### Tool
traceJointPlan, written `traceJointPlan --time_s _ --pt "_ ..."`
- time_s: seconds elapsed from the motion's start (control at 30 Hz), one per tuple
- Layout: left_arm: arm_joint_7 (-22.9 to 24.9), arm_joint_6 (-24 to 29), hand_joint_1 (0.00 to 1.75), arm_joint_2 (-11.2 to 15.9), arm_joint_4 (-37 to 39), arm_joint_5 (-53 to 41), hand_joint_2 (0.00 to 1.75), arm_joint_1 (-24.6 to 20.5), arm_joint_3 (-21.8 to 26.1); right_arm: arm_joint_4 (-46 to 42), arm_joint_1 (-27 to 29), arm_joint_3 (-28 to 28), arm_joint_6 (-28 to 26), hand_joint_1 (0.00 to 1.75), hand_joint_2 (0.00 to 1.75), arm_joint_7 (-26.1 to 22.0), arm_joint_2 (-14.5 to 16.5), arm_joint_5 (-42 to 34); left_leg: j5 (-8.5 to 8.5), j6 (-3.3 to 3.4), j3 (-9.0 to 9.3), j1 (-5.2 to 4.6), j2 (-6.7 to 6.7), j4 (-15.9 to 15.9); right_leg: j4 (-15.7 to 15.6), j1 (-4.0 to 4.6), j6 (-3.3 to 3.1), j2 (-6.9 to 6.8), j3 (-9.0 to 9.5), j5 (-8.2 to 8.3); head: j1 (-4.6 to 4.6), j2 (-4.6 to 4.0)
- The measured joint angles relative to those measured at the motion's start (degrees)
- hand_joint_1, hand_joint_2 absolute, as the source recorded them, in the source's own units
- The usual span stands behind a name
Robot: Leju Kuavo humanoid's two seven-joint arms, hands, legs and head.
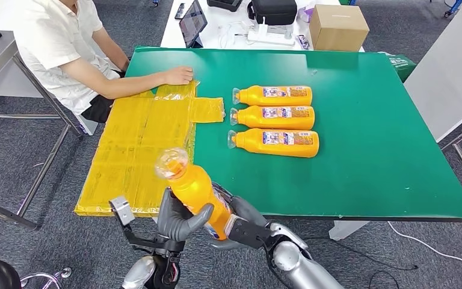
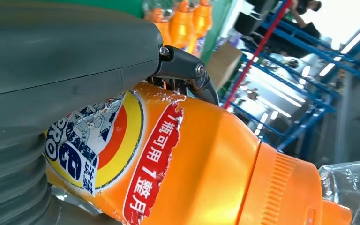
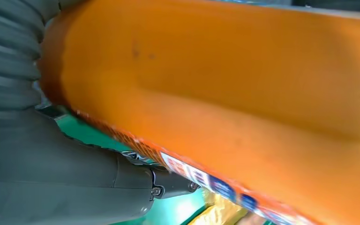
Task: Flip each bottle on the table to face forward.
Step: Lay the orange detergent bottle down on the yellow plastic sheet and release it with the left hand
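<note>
Orange detergent bottle held up off the table at the near edge, tilted, plastic-wrapped cap end pointing up and toward the far left, base down toward the robot. Both hands are on it: left hand wraps the lower body from the left, thick grey thumb across the front; right hand clasps the base end from the right. Left wrist view: torn red-and-yellow front label against the grey palm, ribbed orange cap collar past the fingers. Right wrist view: plain orange side of the bottle pressed along the hand, label edge just showing.

Three more orange bottles lie flat on the green table, mid-table, parallel, caps pointing left, back labels up: far bottle, middle bottle, near bottle. They lie just beside one another.

Left of them a flattened yellow packaging sheet covers the table's left part and overhangs the left edge. A person in a white shirt sits at the far left, hand resting on the sheet's far end. Beyond the green table: white table with a cardboard box, black bag, tablet.
</note>
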Motion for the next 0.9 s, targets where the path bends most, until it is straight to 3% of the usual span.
traceJointPlan --time_s 0.47,0.53,0.63,0.7,0.83,0.9 --pt "4.58 -1.8 1.75 0.92 1.43 2.8 1.75 0.14 0.64 0.16 1.97 -0.1 -1.65 0.0 1.75 0.32 0.16 -0.76 0.0 0.0 -0.01 0.0 -0.01 0.0 0.0 0.0 0.0 0.0 0.0 0.0 0.0 0.0" --pt "3.54 2.64 1.75 0.96 1.44 -0.34 1.75 0.14 0.74 0.14 2.48 -0.49 -3.51 0.0 1.75 0.09 0.22 -0.55 0.0 0.0 0.0 0.0 -0.01 0.0 0.0 0.0 0.0 0.0 0.0 0.0 0.01 0.0" --pt "0.06 13.57 1.75 0.94 1.23 -8.5 1.75 0.19 0.97 -0.9 4.05 -1.94 -9.16 0.0 1.75 -0.55 0.42 1.0 0.0 0.0 -0.01 0.0 0.0 0.0 0.0 0.0 0.0 0.0 -0.02 0.0 0.0 0.0" --pt "-0.86 16.36 1.75 0.91 0.3 -9.83 1.75 0.31 1.46 -2.39 5.35 -3.06 -12.15 0.0 1.75 -0.9 0.46 1.95 0.0 0.0 -0.01 0.0 0.0 0.0 0.0 0.0 0.0 0.0 -0.02 0.0 -0.01 0.0" --pt "-0.43 16.8 1.75 0.89 -3.04 -9.05 1.75 0.79 2.66 -5.1 7.46 -5.13 -15.06 0.0 0.0 -1.56 0.43 2.61 0.0 0.0 -0.01 0.0 0.0 0.0 0.0 0.0 0.0 0.0 -0.03 0.0 0.0 0.0" --pt "-1.7 21.5 1.75 0.99 -3.96 -14.04 1.75 0.86 3.06 -6.43 8.65 -6.48 -16.05 0.0 0.0 -2.59 0.67 0.91 0.0 0.0 -0.01 0.0 -0.01 0.0 0.0 0.0 0.0 -0.01 -0.03 0.0 0.01 0.0"
